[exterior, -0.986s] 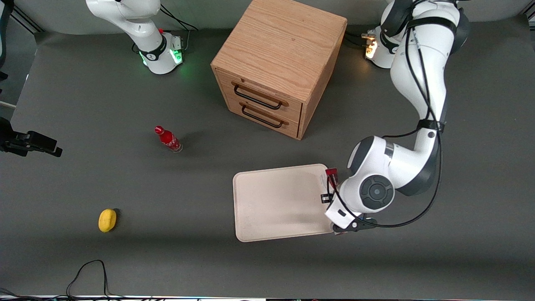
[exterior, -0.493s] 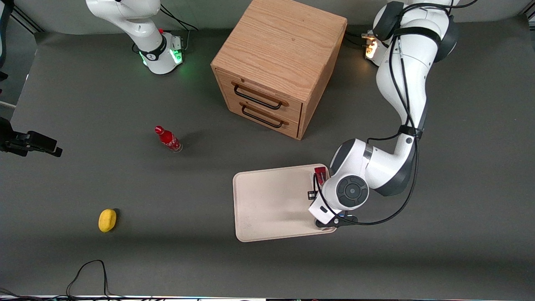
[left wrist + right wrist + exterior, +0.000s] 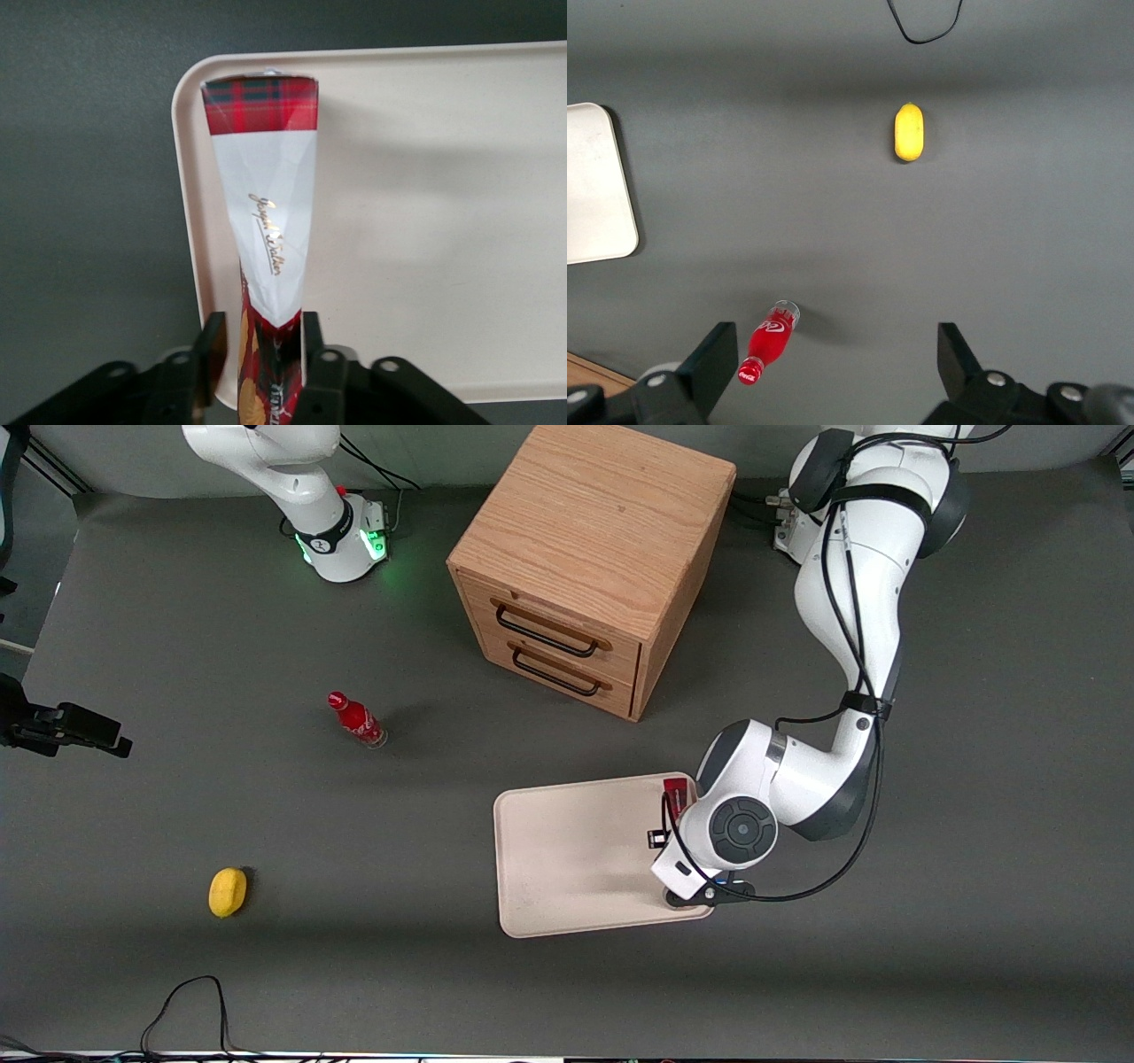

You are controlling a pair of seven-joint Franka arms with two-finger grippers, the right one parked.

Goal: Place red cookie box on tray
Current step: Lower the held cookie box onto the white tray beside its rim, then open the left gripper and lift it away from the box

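In the front view the left arm bends low over the working arm's end of the tray (image 3: 576, 859), its wrist covering most of the end effector (image 3: 675, 841); only a red corner of the red cookie box (image 3: 677, 790) peeks out above the tray's rim, while the wooden cabinet (image 3: 589, 558) stands farther from the camera and the small red bottle (image 3: 356, 720) and a yellow fruit (image 3: 227, 891) lie toward the parked arm's end of the bench. The left wrist view shows the end effector (image 3: 259, 350) opening around the red cookie box (image 3: 266, 212), on edge with its pale face showing, over the tray (image 3: 443, 221) close to the rim. The right wrist view shows a tray corner (image 3: 598, 186), the bottle and the fruit. The risk, as I judge it: released this near the rim and standing on a thin edge, the box may topple outward onto the bench, or land propped on the rim.
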